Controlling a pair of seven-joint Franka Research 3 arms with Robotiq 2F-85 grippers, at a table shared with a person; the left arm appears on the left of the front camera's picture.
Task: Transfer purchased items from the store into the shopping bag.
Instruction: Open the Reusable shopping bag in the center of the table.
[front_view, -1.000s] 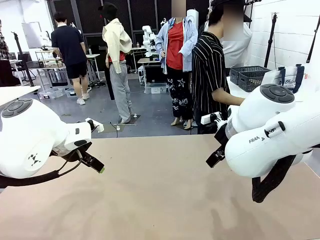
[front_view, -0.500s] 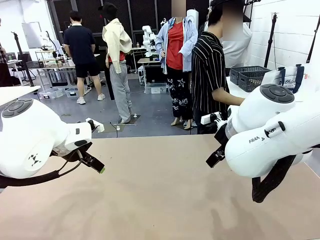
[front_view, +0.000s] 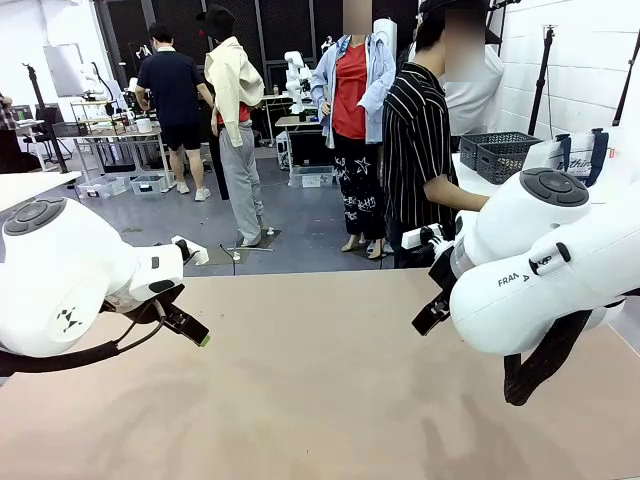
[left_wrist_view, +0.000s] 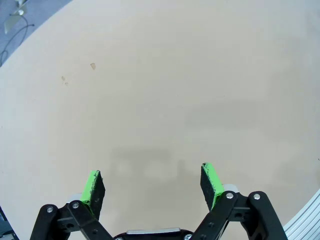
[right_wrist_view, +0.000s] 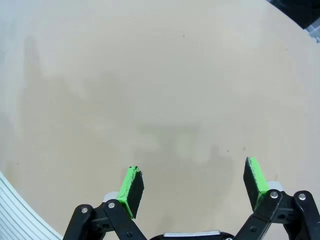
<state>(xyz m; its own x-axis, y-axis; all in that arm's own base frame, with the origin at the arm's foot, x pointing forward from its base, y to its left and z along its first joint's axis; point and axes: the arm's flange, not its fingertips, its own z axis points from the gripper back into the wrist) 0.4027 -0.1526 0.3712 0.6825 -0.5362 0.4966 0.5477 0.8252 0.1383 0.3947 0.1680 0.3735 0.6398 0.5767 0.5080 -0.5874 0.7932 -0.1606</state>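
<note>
Front view: store basket (front_view: 497, 152) and shopping bag (front_view: 573, 156) sat side by side at upper right, beyond the right arm (front_view: 540, 270).
Left wrist view: left gripper (left_wrist_view: 152, 180) spread wide, empty, over the bench (left_wrist_view: 165, 85).
Right wrist view: right gripper (right_wrist_view: 192, 182) spread wide, holding nothing.

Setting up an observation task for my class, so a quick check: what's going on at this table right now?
Nothing is being handled at this moment. The left gripper and the right gripper both hover open above the tan table, holding nothing. A person in a striped shirt stands at the far right, next to dark grey baskets and a whitish bag with dark straps. No transfer into the bag has begun.
</note>
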